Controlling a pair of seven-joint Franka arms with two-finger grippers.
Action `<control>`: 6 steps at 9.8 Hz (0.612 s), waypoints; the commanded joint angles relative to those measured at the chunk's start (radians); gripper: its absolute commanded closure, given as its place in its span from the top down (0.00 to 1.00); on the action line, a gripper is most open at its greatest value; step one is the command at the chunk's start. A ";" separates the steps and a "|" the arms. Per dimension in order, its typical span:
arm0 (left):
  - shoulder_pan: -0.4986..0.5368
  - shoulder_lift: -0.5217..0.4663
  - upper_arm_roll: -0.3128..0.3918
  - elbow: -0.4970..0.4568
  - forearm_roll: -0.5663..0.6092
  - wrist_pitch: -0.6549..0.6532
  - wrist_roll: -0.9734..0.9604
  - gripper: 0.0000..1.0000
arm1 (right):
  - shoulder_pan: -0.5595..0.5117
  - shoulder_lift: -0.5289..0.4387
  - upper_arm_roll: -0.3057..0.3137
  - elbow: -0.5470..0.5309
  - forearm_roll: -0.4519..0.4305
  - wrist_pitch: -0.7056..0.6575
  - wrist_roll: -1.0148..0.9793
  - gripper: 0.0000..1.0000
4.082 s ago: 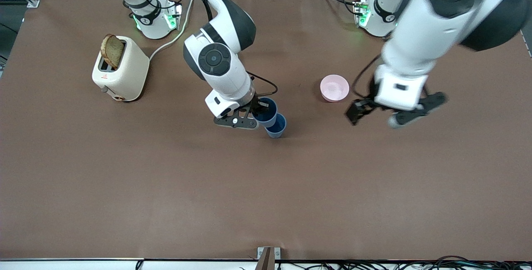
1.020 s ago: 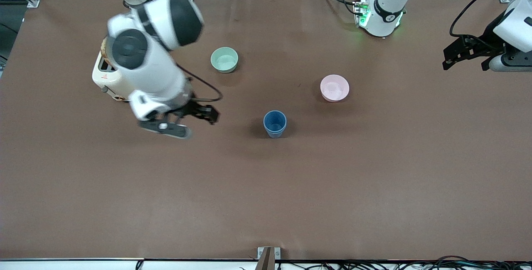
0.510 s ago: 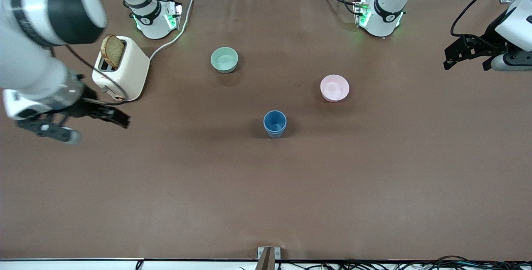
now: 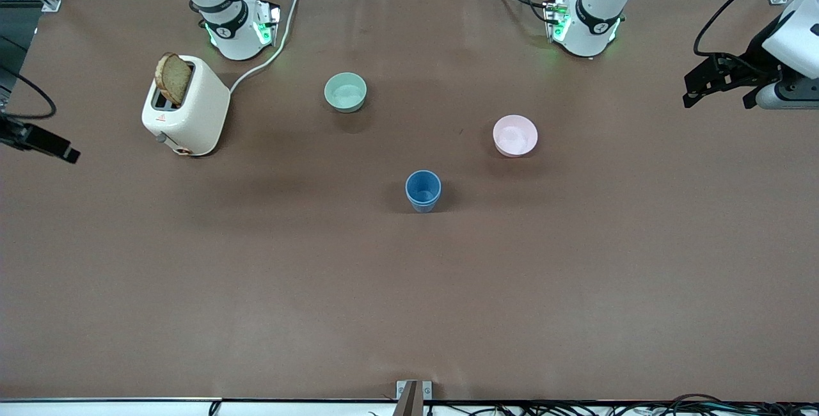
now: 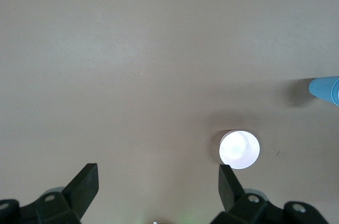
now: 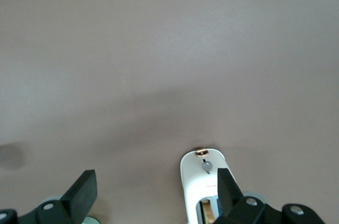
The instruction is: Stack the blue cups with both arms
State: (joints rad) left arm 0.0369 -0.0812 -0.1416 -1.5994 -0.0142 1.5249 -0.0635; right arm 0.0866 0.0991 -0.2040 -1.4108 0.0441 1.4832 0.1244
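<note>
Nearest the front camera on the brown table (image 4: 409, 301), close to its middle, stand the blue cups (image 4: 423, 190), one nested inside the other so they read as a single upright tumbler with nothing touching it; the left wrist view catches them as a pale blue sliver (image 5: 324, 89). From the cups, the pink bowl (image 4: 515, 136) sits at about two o'clock, farther from the camera and toward the left arm's end of the table, and the pale green bowl (image 4: 345, 91) sits at about eleven o'clock, farther still. The cream toaster (image 4: 186, 114), a slice of browned toast (image 4: 173, 77) poking out of its slot, lies at about ten o'clock, well apart, toward the right arm's end. The left gripper (image 4: 716, 86) hangs over its own end of the table, fingers spread wide and holding nothing. The right gripper (image 4: 39, 142) hangs over its own end, beside the toaster, its fingers (image 6: 79, 190) likewise spread wide and empty.
</note>
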 commanded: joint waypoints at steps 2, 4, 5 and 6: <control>-0.002 0.005 -0.001 -0.016 0.003 -0.011 0.002 1.00 | -0.145 -0.111 0.143 -0.141 -0.023 0.021 -0.071 1.00; 0.000 0.011 0.000 -0.011 0.007 -0.011 0.021 1.00 | -0.133 -0.107 0.143 -0.140 -0.030 0.014 -0.078 1.00; 0.000 0.015 0.001 0.007 0.010 -0.011 0.016 1.00 | -0.128 -0.101 0.143 -0.081 -0.036 -0.019 -0.084 1.00; -0.002 0.030 0.001 0.030 0.011 -0.011 0.014 1.00 | -0.124 -0.084 0.143 -0.041 -0.036 -0.065 -0.083 1.00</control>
State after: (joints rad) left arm 0.0370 -0.0805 -0.1411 -1.5891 -0.0142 1.5248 -0.0635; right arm -0.0364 0.0231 -0.0708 -1.4861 0.0271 1.4616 0.0529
